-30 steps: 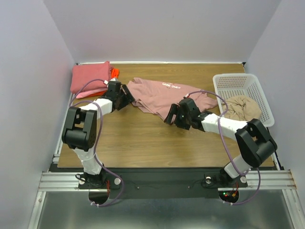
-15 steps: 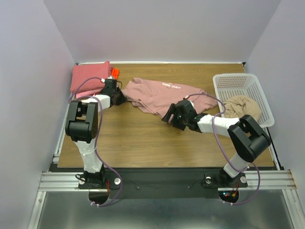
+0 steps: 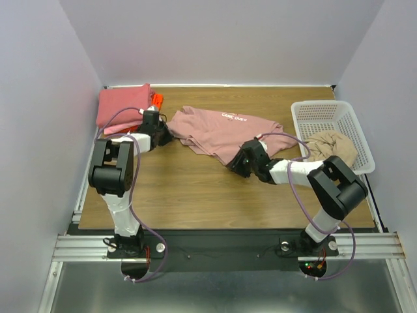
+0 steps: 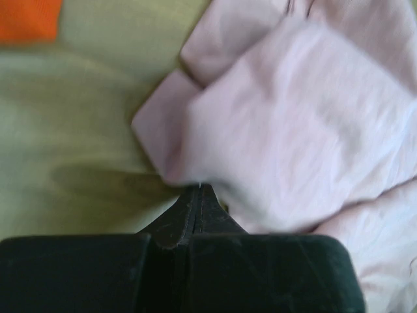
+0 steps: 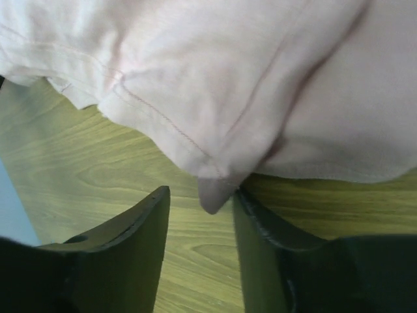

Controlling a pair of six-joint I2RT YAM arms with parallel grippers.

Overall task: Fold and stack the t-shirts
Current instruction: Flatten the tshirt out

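A dusty-pink t-shirt (image 3: 221, 127) with white text lies crumpled across the back middle of the table. My left gripper (image 3: 163, 134) is at its left edge. In the left wrist view the jaws are pressed together (image 4: 199, 189), with the shirt's edge (image 4: 293, 117) caught at their tips. My right gripper (image 3: 240, 163) sits at the shirt's near right hem. Its fingers stand apart (image 5: 201, 191), and a hem corner of the shirt (image 5: 228, 72) hangs between them, touching the right finger (image 5: 260, 228).
A folded coral-pink tee (image 3: 122, 104) lies at the back left corner, with an orange-red piece (image 3: 156, 100) beside it, also visible as an orange patch (image 4: 29, 16). A white lattice basket (image 3: 326, 107) at the right holds a bundled beige tee (image 3: 331, 147).
The left gripper has gone from open to shut at the shirt's left edge. The right gripper has slid in to the hem and its fingers have narrowed around the corner.
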